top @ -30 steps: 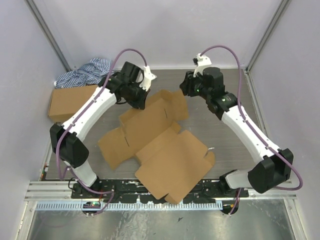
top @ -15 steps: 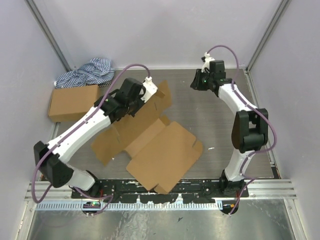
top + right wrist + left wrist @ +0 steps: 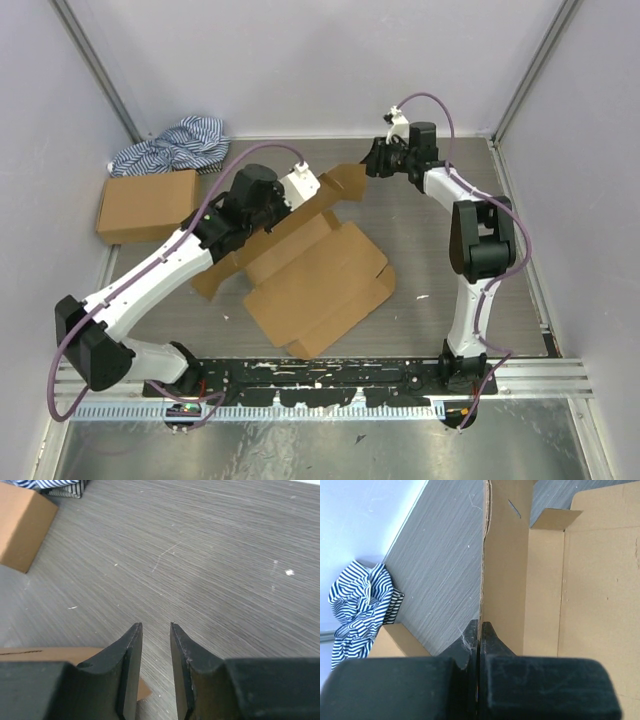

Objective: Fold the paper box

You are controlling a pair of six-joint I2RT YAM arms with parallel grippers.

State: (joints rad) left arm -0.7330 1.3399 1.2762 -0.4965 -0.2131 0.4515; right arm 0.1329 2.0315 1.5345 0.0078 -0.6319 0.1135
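On the table (image 3: pixel 420 250), one paper box (image 3: pixel 320 285), left gripper (image 3: pixel 479 630) clamping its edge, right gripper (image 3: pixel 156 627) parted and empty, one striped cloth (image 3: pixel 170 145)

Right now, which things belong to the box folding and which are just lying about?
In the job: paper box; left gripper, shut on a raised flap; right gripper, open, near that flap.
Lying about: small box; striped cloth.

Grey wood-grain table (image 3: pixel 420 240) bearing the opened-out brown paper box (image 3: pixel 320 290) near its middle, a smaller closed cardboard box (image 3: pixel 145 205) at the left edge, and a crumpled striped cloth (image 3: pixel 170 145) just behind it
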